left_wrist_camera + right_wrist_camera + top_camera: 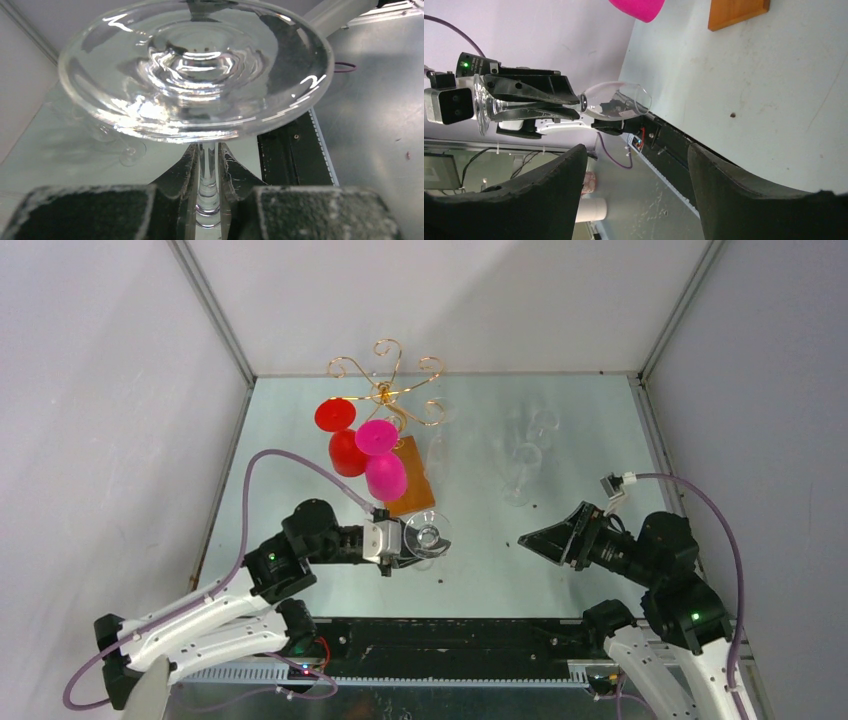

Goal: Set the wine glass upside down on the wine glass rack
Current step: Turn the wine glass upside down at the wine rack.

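A clear wine glass (428, 535) hangs upside down above the table's near middle, its stem (209, 172) pinched by my left gripper (403, 546), which is shut on it. The round foot (195, 70) fills the left wrist view. In the right wrist view the bowl (616, 102) points down toward the table. The wine glass rack (385, 390), gold scrolled wire on a brown wooden base (412, 490), stands behind it. A red glass (345, 445) and a pink glass (383, 465) hang on it upside down. My right gripper (525, 540) is open, empty and apart to the right.
Several clear glasses (520, 465) stand at the back right of the table. White walls with metal posts close in the back and sides. The black rail (460, 635) with both arm bases runs along the near edge.
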Robot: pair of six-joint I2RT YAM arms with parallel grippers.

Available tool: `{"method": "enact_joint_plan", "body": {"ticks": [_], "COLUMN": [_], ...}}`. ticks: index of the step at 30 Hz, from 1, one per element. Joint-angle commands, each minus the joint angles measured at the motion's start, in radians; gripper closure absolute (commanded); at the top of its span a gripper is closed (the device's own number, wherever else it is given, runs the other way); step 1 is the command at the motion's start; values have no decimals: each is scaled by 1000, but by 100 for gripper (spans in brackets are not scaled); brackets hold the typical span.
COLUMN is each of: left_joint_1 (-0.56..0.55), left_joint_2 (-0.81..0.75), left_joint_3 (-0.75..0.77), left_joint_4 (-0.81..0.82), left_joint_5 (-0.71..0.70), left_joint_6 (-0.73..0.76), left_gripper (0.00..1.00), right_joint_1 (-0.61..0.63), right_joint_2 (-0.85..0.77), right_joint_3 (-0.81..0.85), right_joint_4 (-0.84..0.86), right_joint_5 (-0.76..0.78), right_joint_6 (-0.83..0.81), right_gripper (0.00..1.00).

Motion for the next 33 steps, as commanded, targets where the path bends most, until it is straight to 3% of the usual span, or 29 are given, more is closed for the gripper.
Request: {"method": "enact_joint_plan", "body": {"ticks": [1,9,19,33], "left_joint_1": [-6,-11,-18,-25], "left_joint_2": [-25,-27,-56,-73], "left_joint_3": [6,-3,-7,-38], "left_joint_4": [33,-10,-64,-64], "left_joint_5": [12,8,-23,-33], "left_joint_6": [83,100,130,111], "left_gripper": [100,100,100,100], "right_joint_1": [29,170,546,741], "right_joint_2": [19,77,227,378], "right_joint_3": [-3,-54,-35,106], "right_joint_4": [96,265,529,624], "right_joint_5": [-34,-11,178,298], "right_joint_6": [73,196,268,244], "right_gripper": [25,31,40,40]}}
